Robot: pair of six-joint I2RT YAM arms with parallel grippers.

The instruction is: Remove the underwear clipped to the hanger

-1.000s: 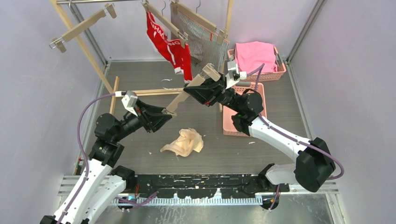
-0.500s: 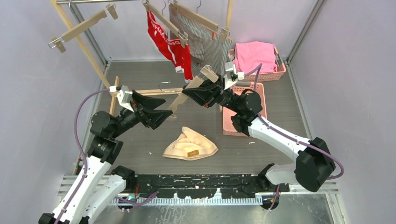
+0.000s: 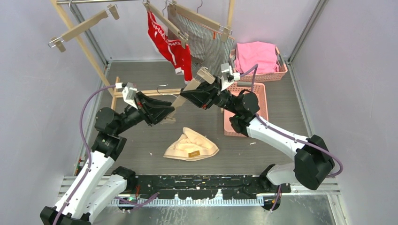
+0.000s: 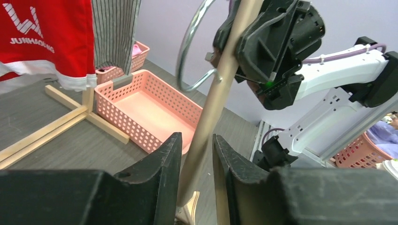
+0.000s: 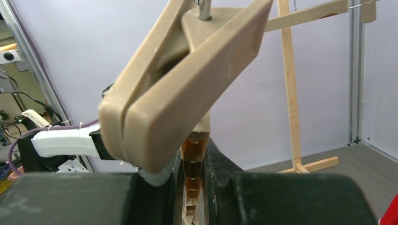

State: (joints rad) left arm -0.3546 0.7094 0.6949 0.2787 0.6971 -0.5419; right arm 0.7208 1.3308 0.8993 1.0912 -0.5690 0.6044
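A wooden rack [image 3: 83,46] stood on the grey table [image 3: 293,108], and from it the red underwear [image 3: 170,46] and the striped underwear [image 3: 202,41] hung clipped to hangers [image 3: 165,21]. The cream underwear [image 3: 191,146] lay loose on the table. Just above it slanted a bare hanger [image 3: 191,86]; the right jaws pinched it below its upper clip, and the left jaws stood part open around its lower end.

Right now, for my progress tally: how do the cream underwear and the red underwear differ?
Place: the cream underwear lies on the table, off any hanger; the red underwear hangs from a wooden hanger. Shape: the cream one is a flattish crumpled heap; the red one drapes downward. Look: the cream one shows no lettering; the red one has white trim and lettering. Both are soft cloth.
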